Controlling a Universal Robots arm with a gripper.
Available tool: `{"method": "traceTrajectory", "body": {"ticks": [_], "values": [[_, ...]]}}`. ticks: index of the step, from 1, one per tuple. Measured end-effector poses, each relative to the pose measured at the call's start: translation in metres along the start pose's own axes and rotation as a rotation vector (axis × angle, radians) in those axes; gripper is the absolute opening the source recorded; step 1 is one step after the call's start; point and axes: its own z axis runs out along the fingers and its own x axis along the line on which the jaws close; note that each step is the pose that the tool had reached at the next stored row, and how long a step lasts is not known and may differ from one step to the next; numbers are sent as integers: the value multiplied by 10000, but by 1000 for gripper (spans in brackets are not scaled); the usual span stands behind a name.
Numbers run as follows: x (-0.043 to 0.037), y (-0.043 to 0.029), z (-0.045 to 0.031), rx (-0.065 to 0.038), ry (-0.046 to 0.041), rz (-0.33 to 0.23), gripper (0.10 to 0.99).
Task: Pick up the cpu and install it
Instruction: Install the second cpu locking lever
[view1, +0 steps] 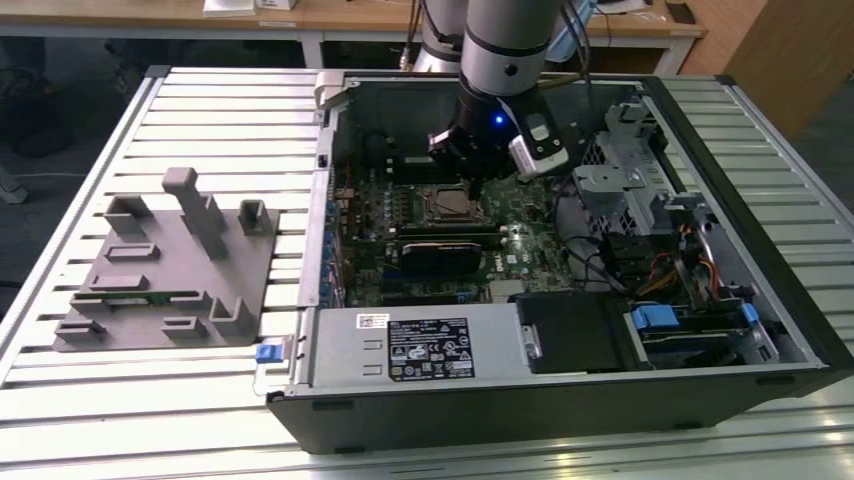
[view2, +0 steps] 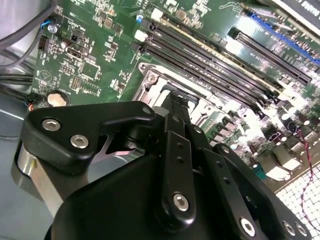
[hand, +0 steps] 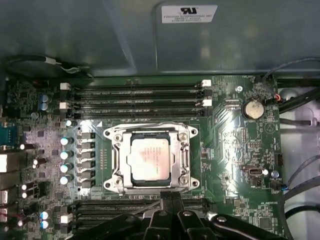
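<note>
In the first wrist view, the cpu (hand: 151, 158) lies flat in the metal-framed socket (hand: 116, 161) of the green motherboard (hand: 235, 150). Black memory slots (hand: 140, 102) run just beside the socket. The end effector (hand: 171, 200) hangs beside the socket frame, black fingers (hand: 166, 201) close together.

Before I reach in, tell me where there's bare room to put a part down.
The slatted table is bare in front of the grey fixture and along the computer case's front. Inside the case it is crowded: the gripper hangs over the cpu in its socket, with cables and drive bays on the exterior view's right.
</note>
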Motion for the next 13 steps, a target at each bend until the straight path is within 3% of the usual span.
{"method": "traceTrajectory", "body": {"ticks": [6, 13], "values": [[84, -7, 4, 0, -1, 0, 106], [91, -8, 6, 0, 0, -1, 106]]}}
